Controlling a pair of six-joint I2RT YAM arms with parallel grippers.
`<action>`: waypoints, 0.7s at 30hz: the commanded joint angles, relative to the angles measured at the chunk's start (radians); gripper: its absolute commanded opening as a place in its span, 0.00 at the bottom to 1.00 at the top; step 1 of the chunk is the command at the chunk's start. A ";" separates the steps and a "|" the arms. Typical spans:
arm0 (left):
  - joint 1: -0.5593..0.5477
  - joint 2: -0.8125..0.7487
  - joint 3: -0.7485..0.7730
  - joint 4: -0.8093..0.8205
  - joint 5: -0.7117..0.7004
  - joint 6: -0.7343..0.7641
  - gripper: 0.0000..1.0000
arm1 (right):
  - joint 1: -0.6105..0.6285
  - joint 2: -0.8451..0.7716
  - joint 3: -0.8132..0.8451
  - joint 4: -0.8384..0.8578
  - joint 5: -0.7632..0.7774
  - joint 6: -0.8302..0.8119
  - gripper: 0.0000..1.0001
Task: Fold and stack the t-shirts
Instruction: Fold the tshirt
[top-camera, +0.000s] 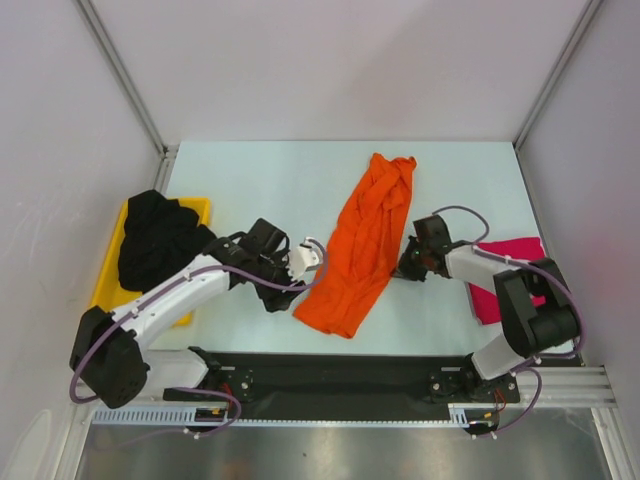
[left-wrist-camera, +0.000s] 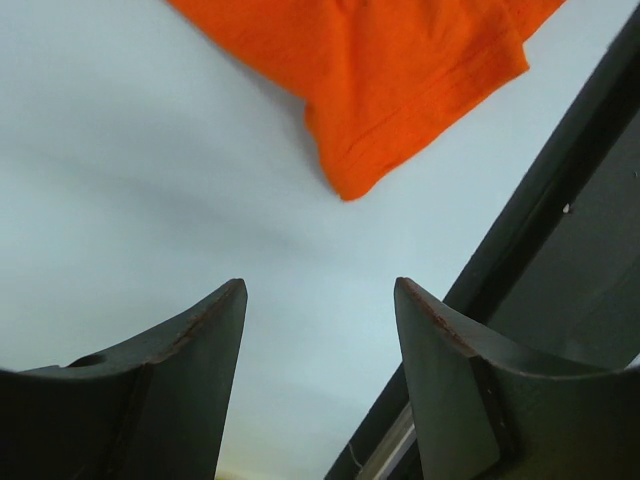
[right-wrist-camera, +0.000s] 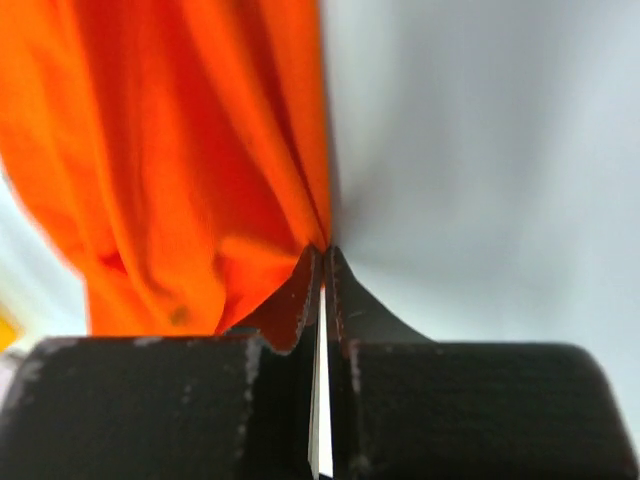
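The orange t-shirt (top-camera: 365, 240) lies bunched in a long diagonal strip at the table's middle. My right gripper (top-camera: 406, 262) is at its right edge and, in the right wrist view, is shut (right-wrist-camera: 325, 250) with the orange cloth (right-wrist-camera: 180, 150) drawn into its tips. My left gripper (top-camera: 308, 262) is open and empty (left-wrist-camera: 320, 285) just left of the shirt's near corner (left-wrist-camera: 400, 90), low over the table. The black t-shirt (top-camera: 155, 235) is heaped on the yellow tray. The magenta-pink t-shirt (top-camera: 505, 272) lies at the right, partly under my right arm.
The yellow tray (top-camera: 108, 275) sits at the table's left edge. The black base rail (top-camera: 330, 375) runs along the near edge and also shows in the left wrist view (left-wrist-camera: 560, 250). White walls close in the back and sides.
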 joint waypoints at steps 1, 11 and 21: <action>-0.023 -0.056 0.058 -0.057 0.050 0.121 0.66 | -0.094 -0.090 -0.053 -0.208 -0.040 -0.181 0.00; -0.236 -0.110 -0.149 0.257 0.114 0.598 0.66 | -0.295 -0.116 0.036 -0.359 -0.204 -0.418 0.40; -0.434 0.085 -0.274 0.647 0.073 0.762 0.67 | -0.205 -0.446 -0.065 -0.419 -0.126 -0.196 0.52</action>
